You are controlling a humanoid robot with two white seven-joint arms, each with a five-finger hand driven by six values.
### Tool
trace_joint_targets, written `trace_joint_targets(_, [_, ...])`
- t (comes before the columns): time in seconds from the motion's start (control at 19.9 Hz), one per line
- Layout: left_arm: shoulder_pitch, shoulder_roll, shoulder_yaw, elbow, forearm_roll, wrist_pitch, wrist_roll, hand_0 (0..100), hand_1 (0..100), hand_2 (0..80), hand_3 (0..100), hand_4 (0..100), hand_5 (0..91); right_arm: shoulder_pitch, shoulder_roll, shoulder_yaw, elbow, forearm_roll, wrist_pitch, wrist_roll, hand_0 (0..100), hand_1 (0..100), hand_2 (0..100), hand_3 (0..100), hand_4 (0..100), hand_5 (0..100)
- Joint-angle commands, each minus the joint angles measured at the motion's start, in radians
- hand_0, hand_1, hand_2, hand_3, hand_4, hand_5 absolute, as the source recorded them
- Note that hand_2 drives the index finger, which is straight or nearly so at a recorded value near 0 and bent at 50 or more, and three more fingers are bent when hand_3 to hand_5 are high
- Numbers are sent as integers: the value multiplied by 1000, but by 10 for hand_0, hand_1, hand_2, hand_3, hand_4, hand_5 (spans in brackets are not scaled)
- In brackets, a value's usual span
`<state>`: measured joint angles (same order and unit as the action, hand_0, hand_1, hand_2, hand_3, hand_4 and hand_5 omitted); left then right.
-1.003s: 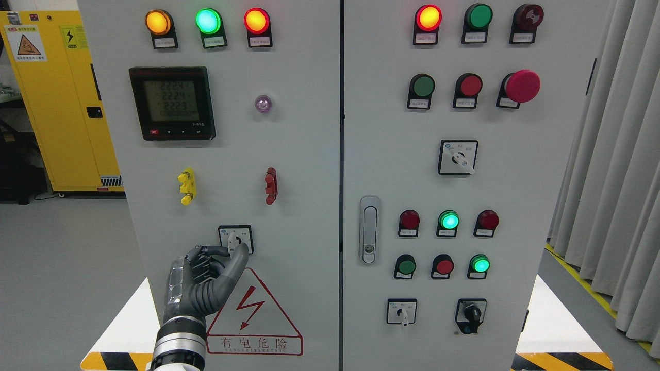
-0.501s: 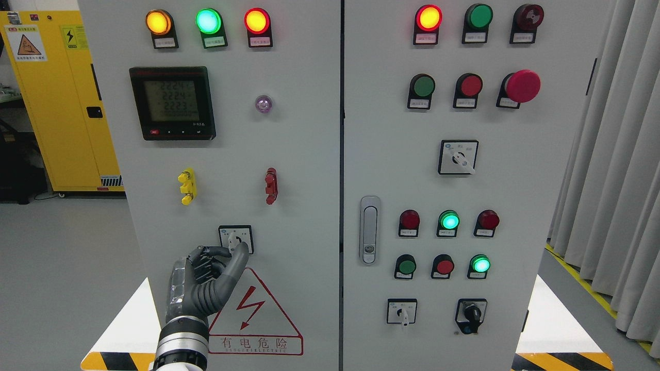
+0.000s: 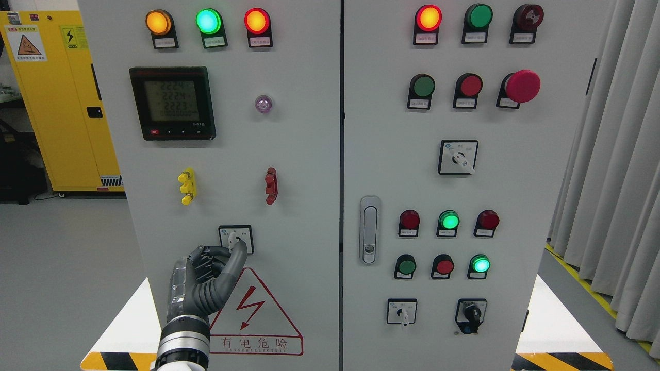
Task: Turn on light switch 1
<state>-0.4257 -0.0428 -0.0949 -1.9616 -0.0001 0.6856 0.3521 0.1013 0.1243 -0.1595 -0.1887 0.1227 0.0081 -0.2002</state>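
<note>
A small rotary selector switch [image 3: 235, 238] with a white knob sits in a black-framed square low on the left cabinet door [image 3: 304, 154]. My left hand [image 3: 233, 250] comes up from the bottom left. Its thumb [image 3: 238, 253] and index finger pinch the lower end of the white knob, which points roughly downward. The other fingers are curled against the palm. The right arm is out of view.
A red warning triangle sticker [image 3: 253, 317] is just to the right of the hand. Yellow [image 3: 187, 186] and red [image 3: 270, 185] handles and a meter [image 3: 171, 103] are above. The right door carries lamps, buttons, more selector switches [image 3: 458, 157] and a latch [image 3: 369, 229]. A yellow cabinet [image 3: 62, 103] stands far left.
My left hand has shifted slightly to the right and closed a little tighter on the knob. The knob's angle looks about the same.
</note>
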Motion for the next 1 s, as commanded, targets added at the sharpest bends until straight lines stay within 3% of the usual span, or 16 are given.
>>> trace_joint_targets(0.0, [-2,-3,0,12,17,0,1,243,621,583,913,907,885,0,0,0,0,0,0,1,0,500,40,0,0,0])
trace_joint_targets(0.95, [-18,-3,-2,24,17,-1,-1,277,623,589,914,908,886,0,0,0,0,0,0,1,0,500,40,0,0,0])
